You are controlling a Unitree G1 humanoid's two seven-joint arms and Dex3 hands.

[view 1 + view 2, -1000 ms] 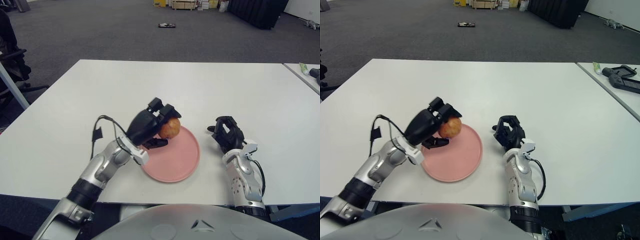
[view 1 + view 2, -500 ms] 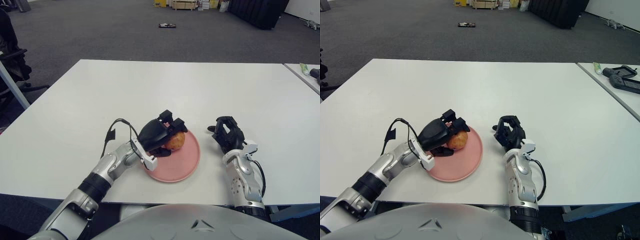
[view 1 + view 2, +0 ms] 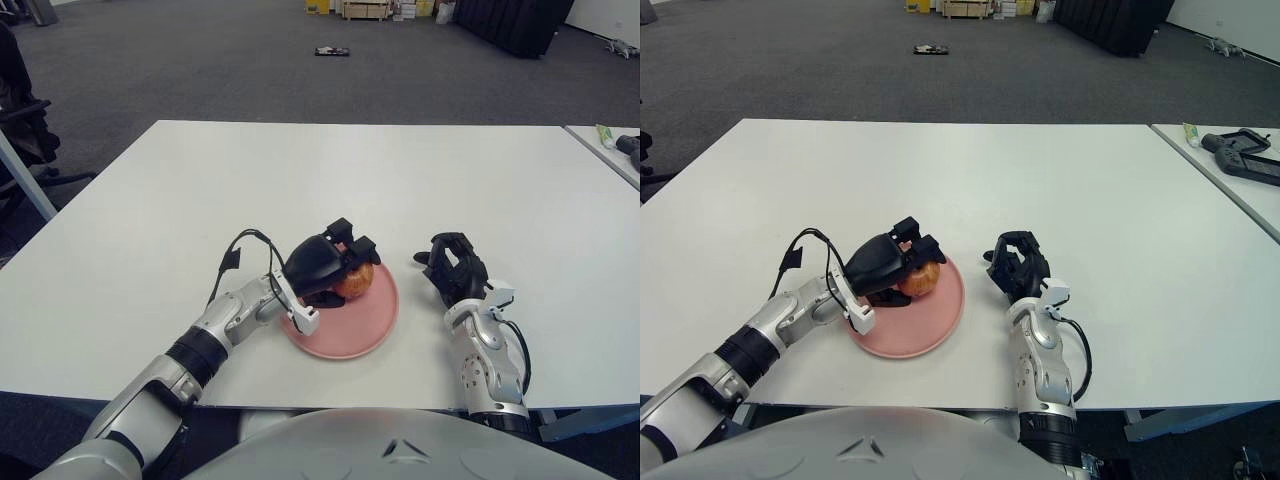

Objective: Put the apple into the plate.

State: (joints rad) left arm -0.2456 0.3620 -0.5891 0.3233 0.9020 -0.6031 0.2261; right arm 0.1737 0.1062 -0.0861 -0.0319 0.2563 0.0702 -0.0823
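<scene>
Pink plate [image 3: 362, 327] bears the apple [image 3: 355, 281]; my left hand [image 3: 325, 268] grips it there. My right hand [image 3: 455, 268] sits curled, empty, just right of the plate.

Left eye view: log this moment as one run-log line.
left hand: shut on apple | apple: over pink plate | right hand: idle right of plate

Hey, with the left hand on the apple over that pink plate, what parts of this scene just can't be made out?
- Underside of the red-yellow apple: hidden by the black left hand in both views, so contact with the round pink plate is unclear.
- The plate's left rim: covered by that hand.
- Right hand, right of the plate: its palm faces away.
</scene>
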